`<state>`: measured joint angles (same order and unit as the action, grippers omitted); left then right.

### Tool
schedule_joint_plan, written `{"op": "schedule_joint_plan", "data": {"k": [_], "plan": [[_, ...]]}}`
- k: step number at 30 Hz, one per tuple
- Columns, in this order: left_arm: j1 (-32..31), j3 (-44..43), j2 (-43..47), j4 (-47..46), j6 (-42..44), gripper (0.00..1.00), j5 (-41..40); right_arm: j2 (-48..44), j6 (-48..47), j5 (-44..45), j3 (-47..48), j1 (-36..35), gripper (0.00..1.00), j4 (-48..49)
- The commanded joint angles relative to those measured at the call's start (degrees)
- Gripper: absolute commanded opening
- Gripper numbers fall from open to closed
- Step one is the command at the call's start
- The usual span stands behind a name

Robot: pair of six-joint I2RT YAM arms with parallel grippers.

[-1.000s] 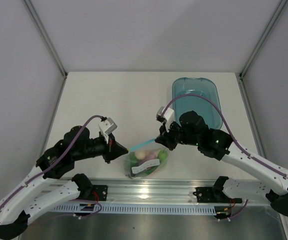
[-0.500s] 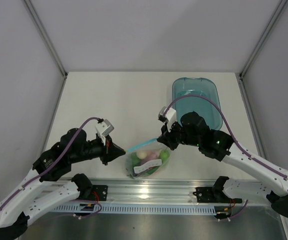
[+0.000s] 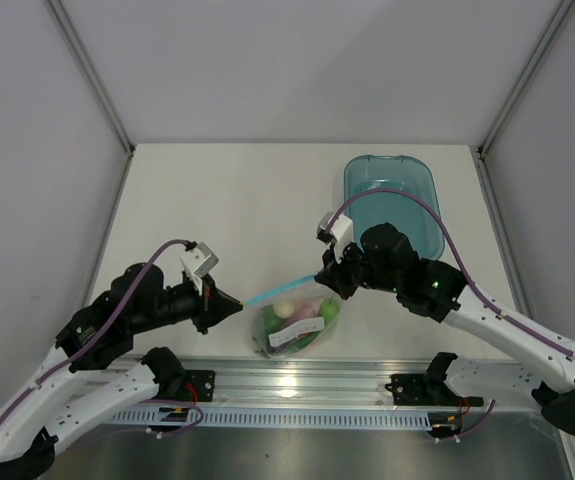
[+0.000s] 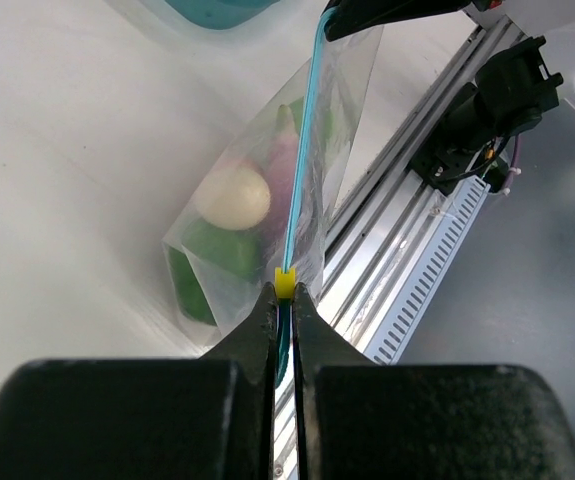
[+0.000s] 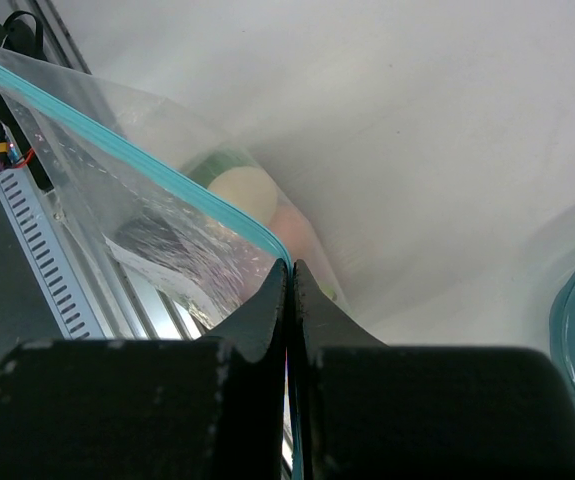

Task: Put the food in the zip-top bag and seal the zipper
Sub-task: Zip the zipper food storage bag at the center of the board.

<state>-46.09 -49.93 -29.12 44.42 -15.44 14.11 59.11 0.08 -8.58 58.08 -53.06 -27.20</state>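
Observation:
The zip-top bag [image 3: 293, 324] hangs stretched between both grippers near the table's front edge, with its white label facing the rail. Inside it lies the food [image 4: 232, 197]: a cream round piece, green pieces and a pinkish one. The zipper [image 3: 279, 291] runs taut as a thin teal strip from one gripper to the other. My left gripper [image 3: 240, 303] is shut on the zipper's left end, just behind a small yellow slider tab [image 4: 284, 283]. My right gripper [image 3: 318, 277] is shut on the zipper's right end [image 5: 277, 252].
A translucent blue oval tray [image 3: 391, 201] sits at the back right, behind the right arm. The aluminium rail [image 3: 297, 378] runs along the front edge right below the bag.
My left gripper has slid left along the zipper, away from the right gripper, and more of the teal strip shows between them. The right gripper has held its place.

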Motion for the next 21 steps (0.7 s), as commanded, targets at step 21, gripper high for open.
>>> {"op": "schedule_joint_plan", "data": {"k": [21], "plan": [[0.4, -3.4, 4.0, 5.7, -0.4, 0.01, -3.6, -1.5, 1.1, 2.6, -0.8, 1.1, 0.00, -1.5]]}}
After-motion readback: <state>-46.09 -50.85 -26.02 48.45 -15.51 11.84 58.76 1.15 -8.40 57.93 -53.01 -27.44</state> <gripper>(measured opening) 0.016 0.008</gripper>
